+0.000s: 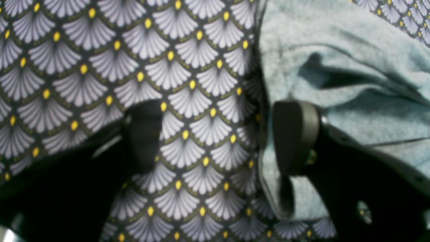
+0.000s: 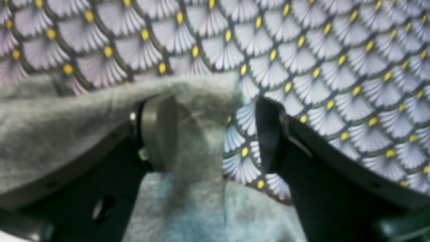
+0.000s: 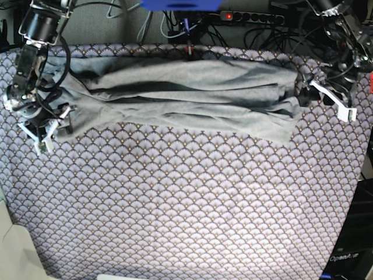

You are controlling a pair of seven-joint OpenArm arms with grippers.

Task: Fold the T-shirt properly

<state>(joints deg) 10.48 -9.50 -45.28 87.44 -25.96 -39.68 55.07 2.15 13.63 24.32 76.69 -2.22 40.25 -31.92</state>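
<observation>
The light grey T-shirt (image 3: pixel 186 87) lies in a long wrinkled band across the far part of the table. My right gripper (image 3: pixel 44 125) is at its left end. In the right wrist view the gripper (image 2: pixel 213 134) is open, with the shirt's edge (image 2: pixel 67 111) below one finger and partly below the gap between the jaws. My left gripper (image 3: pixel 309 93) is at the shirt's right end. In the left wrist view it (image 1: pixel 218 137) is open and straddles the shirt's edge (image 1: pixel 352 50), one finger over the shirt and one over the patterned cloth.
A purple-white scallop-patterned cloth (image 3: pixel 186 192) covers the whole table and shows under both grippers in the left wrist view (image 1: pixel 100 67) and the right wrist view (image 2: pixel 336 67). Cables and a power strip (image 3: pixel 250 16) run behind the table's far edge.
</observation>
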